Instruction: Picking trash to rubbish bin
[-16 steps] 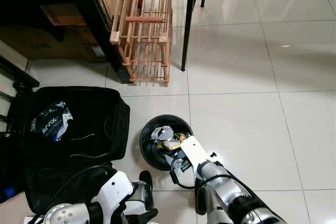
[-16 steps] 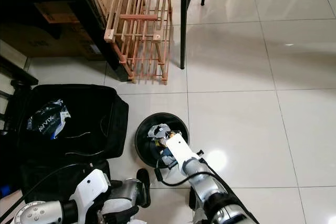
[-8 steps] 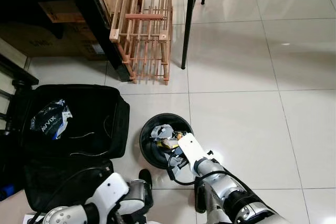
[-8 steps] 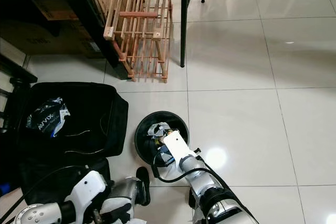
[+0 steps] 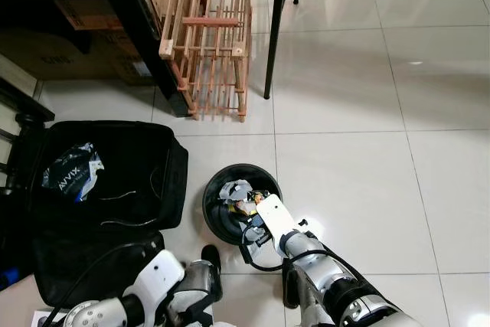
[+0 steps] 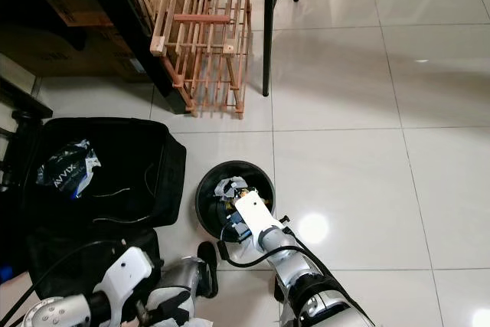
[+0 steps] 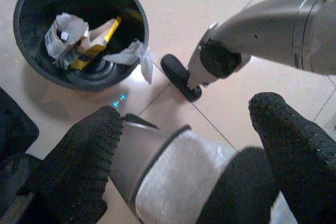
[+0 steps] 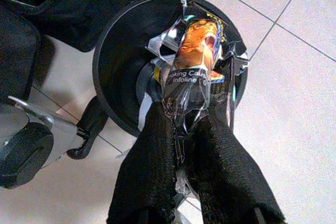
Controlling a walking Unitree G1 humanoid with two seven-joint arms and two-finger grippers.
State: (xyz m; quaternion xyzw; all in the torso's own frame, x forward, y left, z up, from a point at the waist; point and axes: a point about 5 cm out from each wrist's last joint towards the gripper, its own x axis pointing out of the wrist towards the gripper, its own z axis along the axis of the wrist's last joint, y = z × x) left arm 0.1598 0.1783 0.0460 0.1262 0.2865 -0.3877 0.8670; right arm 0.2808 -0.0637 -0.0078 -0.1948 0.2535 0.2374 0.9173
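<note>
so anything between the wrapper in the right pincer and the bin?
Nothing visible. The right pincer is shut on the orange snack wrapper, held directly over the open black bin. The bin has no lid, with other trash lying inside it.

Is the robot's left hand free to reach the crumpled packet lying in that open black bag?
Probably yes. The left hand is open and holds nothing, low beside the open black bag. The crumpled blue-and-white packet lies uncovered inside, with nothing visibly between them.
</note>
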